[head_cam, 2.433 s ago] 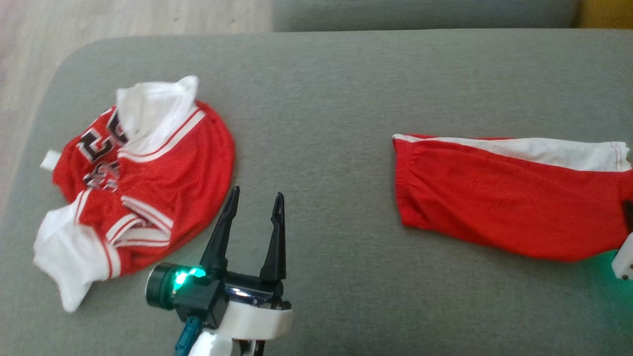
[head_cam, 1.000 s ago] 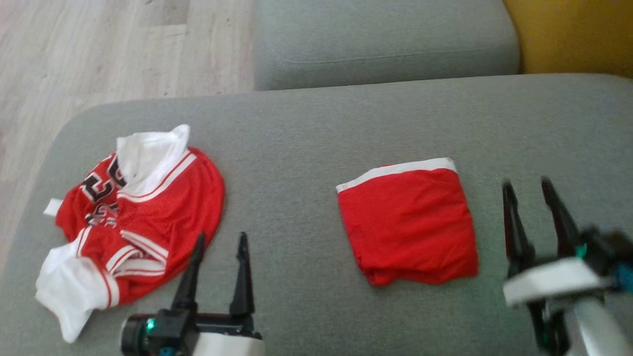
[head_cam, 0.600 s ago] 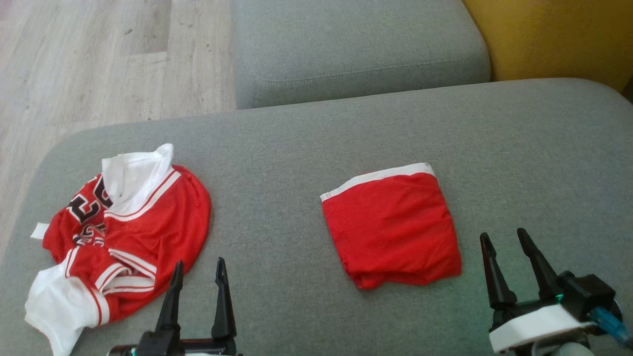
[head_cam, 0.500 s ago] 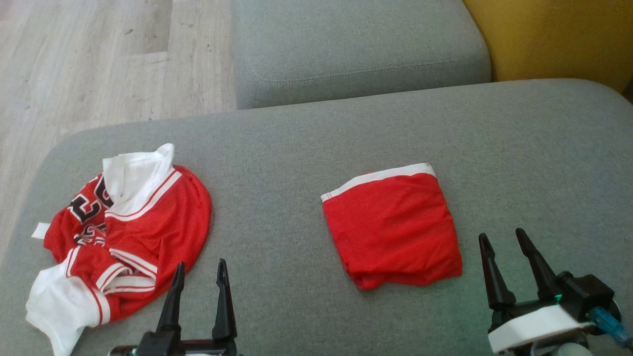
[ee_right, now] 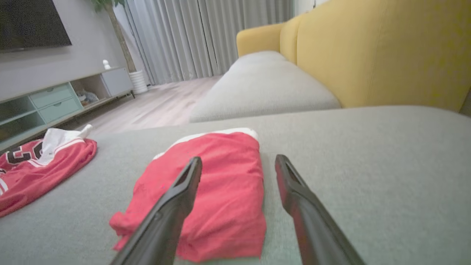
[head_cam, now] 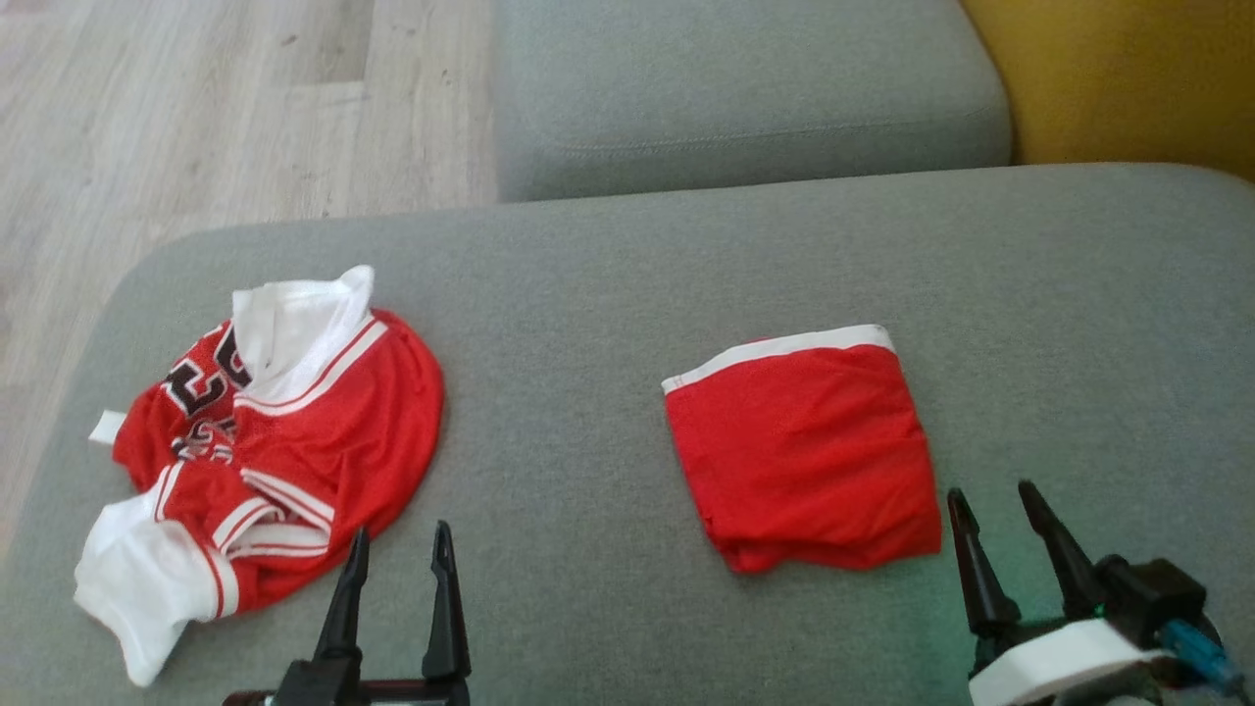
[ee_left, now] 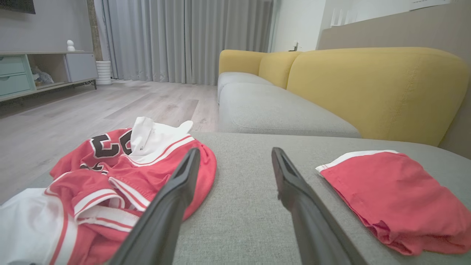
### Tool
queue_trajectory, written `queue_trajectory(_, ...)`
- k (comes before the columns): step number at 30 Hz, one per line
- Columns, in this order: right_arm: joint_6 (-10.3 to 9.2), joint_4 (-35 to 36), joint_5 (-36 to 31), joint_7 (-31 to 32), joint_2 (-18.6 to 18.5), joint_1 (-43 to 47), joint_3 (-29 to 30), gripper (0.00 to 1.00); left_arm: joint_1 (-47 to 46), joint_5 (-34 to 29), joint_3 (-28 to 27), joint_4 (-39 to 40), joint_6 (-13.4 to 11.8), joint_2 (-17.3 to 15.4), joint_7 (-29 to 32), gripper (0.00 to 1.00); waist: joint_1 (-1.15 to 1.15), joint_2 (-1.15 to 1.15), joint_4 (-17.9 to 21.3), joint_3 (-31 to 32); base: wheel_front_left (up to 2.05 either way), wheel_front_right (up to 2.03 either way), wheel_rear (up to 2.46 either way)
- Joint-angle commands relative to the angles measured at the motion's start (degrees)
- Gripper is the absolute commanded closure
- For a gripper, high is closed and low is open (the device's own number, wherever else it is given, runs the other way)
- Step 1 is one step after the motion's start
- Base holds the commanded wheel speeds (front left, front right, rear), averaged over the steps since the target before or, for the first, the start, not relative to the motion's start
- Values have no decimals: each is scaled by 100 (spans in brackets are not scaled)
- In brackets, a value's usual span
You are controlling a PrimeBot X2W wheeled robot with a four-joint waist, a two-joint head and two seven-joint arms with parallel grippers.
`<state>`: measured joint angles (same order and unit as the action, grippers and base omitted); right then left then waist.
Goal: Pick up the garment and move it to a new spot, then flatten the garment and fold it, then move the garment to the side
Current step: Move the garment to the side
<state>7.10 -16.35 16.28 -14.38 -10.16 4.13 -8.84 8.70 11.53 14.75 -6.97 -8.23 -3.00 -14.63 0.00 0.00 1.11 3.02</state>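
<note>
Your left gripper [head_cam: 400, 532], at seven o'clock in the head view: two long, tapering black fingers [head_cam: 446, 608] rising from a black crossbar [head_cam: 306, 679]. Your right gripper [head_cam: 988, 492], at five o'clock: the same black finger pair, a boxy black housing [head_cam: 1147, 593], a smooth white wrist cuff [head_cam: 1054, 662], and a small blue cable plug [head_cam: 1191, 652] at the housing's four o'clock.

Home living room. Left wrist view: yellow-backed sofa [ee_left: 368, 92] at right, grey full-length curtains [ee_left: 176, 40] upper centre, pale plank floor [ee_left: 110, 106] at left. Right wrist view: wall-mounted television [ee_right: 33, 22] upper left, low cabinet with teal drawers [ee_right: 55, 99] beneath.
</note>
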Motion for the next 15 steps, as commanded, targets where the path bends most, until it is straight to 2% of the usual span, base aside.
queue_trajectory(1, 39, 13, 78, -62, -149, -255, -118, 0, -235, 2, -179, 158, 11, 13, -37, 0, 0, 0, -99, -102, 0, 0, 0)
queue_trajectory(5, 39, -568, 359, -62, -229, -681, -109, 0, -298, 15, -78, 151, 5, 13, -37, 0, 0, 0, -281, -332, 0, 0, 0)
queue_trajectory(10, 39, -1510, 958, 191, -534, -1521, -355, 0, -491, 29, 30, 134, 18, 13, -37, 0, 0, 0, -472, -771, 0, 0, 0)
queue_trajectory(15, 39, -2061, 1778, 722, -792, -2169, -936, 0, -719, 61, 145, 109, 4, 13, -37, 0, 0, 0, -584, -1069, 0, 0, 0)
